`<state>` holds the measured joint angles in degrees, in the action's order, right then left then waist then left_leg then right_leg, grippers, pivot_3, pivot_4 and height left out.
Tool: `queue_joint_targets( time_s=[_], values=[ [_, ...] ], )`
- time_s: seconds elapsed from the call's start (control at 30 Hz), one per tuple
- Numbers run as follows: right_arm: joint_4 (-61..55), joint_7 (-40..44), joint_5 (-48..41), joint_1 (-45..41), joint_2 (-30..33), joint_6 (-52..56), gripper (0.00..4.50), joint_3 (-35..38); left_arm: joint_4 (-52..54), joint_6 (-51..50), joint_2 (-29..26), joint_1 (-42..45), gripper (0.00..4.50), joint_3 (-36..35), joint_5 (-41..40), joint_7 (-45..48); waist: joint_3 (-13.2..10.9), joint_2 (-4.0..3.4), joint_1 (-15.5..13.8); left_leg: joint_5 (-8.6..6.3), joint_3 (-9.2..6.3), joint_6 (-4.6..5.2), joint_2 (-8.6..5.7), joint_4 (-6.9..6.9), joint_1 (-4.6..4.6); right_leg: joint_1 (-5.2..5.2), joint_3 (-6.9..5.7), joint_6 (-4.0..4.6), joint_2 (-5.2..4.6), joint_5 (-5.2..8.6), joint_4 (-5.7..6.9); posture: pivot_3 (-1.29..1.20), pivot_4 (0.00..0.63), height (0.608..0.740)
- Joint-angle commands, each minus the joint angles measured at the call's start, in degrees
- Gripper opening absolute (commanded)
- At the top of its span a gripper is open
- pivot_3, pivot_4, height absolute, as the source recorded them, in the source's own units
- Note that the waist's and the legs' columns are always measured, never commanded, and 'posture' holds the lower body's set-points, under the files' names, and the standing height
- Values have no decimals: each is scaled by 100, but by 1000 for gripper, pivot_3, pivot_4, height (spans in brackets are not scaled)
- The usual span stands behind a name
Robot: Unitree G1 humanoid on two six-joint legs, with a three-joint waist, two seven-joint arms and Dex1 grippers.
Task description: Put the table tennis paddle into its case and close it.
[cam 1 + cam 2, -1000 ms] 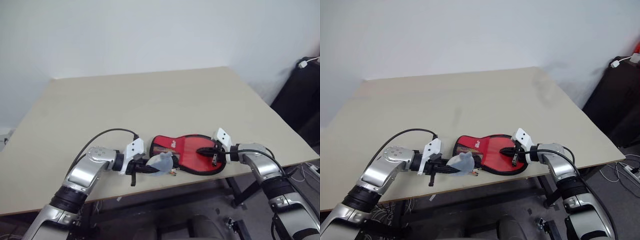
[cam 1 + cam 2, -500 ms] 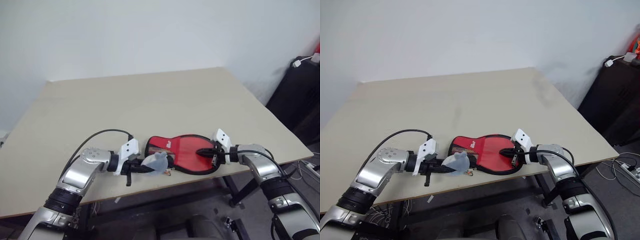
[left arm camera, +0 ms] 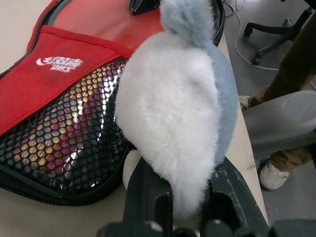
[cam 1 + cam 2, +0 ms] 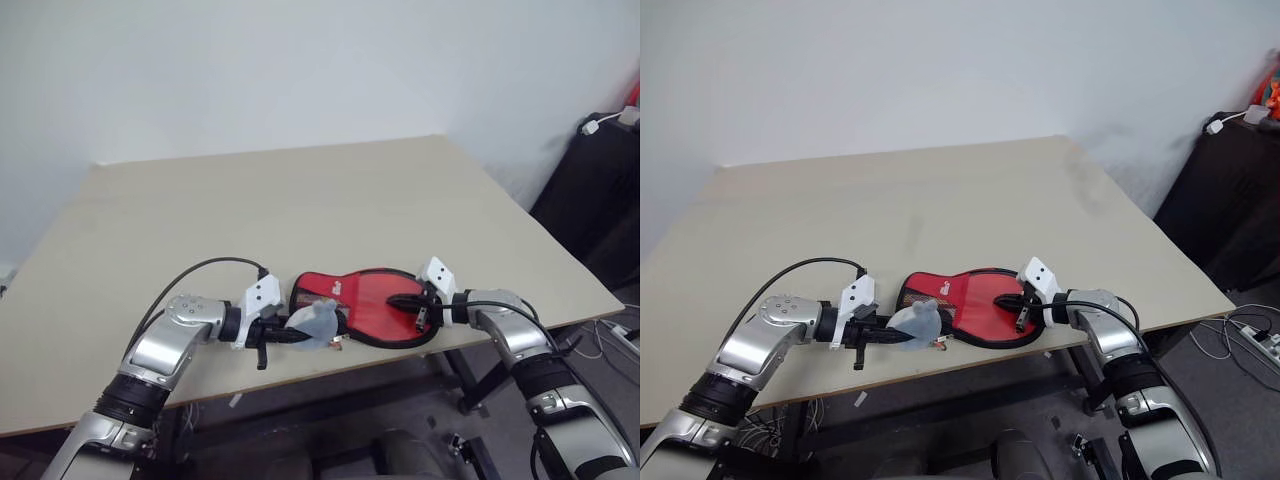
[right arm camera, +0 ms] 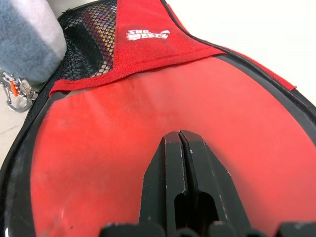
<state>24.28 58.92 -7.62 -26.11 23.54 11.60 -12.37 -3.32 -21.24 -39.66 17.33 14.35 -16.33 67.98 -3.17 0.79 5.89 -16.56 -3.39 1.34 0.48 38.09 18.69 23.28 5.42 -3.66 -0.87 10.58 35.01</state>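
Head view: the case (image 4: 368, 308) lies flat near the tabletop (image 4: 300, 200) front edge, its long axis running from the left tool (image 4: 300, 336) to the right tool (image 4: 405, 299).

Left wrist view: left tool pinches a grey-blue fluffy lump (image 3: 180, 118) beside the mesh handle end.

Right wrist view: right tool, fingers (image 5: 168, 173) pressed together, rests on the red round end; paddle apparently inside.
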Motion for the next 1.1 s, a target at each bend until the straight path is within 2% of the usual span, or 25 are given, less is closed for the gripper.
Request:
queue_joint_targets(
  time_s=[0.03, 0.67, 1.1],
  values=[
    [253, -30, 264, 37, -80, -10, 0, -236, 11, -3, 32, 128, 198, -88, 61, -42, 0, -1, 0, 0, 0, 0, 0, 0, 0, 0, 0, 0, 0, 0, 0, 0, 0, 740],
    [1091, -261, 259, -116, -568, -452, 0, -7, -49, -20, 133, 193, 198, -221, -31, -82, 1, -2, 2, 0, -3, 0, -1, 1, -8, 1, 0, 0, 0, 0, -2, 0, 0, 740],
    [1329, -208, 316, -87, -632, -605, 0, -15, -128, -48, -33, 210, 198, -407, -74, 18, 3, 1, 26, 0, -6, -1, 1, 0, -12, 4, -2, 0, 2, 0, -2, 0, 0, 740]
  ],
)
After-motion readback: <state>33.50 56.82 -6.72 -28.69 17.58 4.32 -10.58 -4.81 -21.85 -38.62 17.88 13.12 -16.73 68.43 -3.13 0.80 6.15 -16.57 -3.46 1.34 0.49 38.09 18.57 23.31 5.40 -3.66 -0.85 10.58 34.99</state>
